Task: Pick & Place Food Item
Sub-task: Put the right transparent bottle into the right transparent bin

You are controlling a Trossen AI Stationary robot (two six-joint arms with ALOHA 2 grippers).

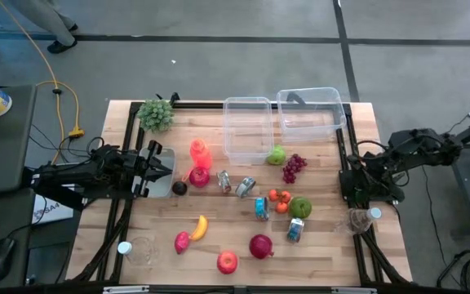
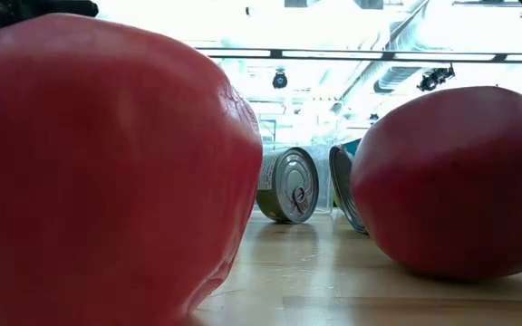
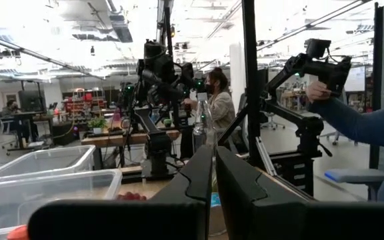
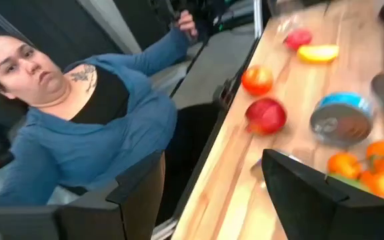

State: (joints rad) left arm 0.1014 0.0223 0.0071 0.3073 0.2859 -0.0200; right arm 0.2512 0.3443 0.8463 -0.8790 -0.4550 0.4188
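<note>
Food lies spread over the wooden table (image 1: 325, 253): a red apple (image 1: 228, 261), a dark red fruit (image 1: 260, 246), a banana (image 1: 199, 226), a green apple (image 1: 300, 207), oranges (image 1: 280, 200), grapes (image 1: 293, 167) and several cans (image 1: 261, 207). In the low view two red fruits (image 2: 98, 172) (image 2: 460, 181) rest on the tabletop close to the camera. My left gripper (image 1: 155, 163) (image 3: 213, 180) waits shut at the table's left edge. My right gripper (image 1: 365, 186) (image 4: 212, 200) stands open above the right edge, holding nothing.
Two clear bins (image 1: 247, 129) (image 1: 310, 113) stand at the far side, with a leafy green bunch (image 1: 157, 114) at the far left. A clear bottle (image 1: 364, 219) lies at the right edge. A person in blue (image 4: 92, 140) sits by the table's near edge.
</note>
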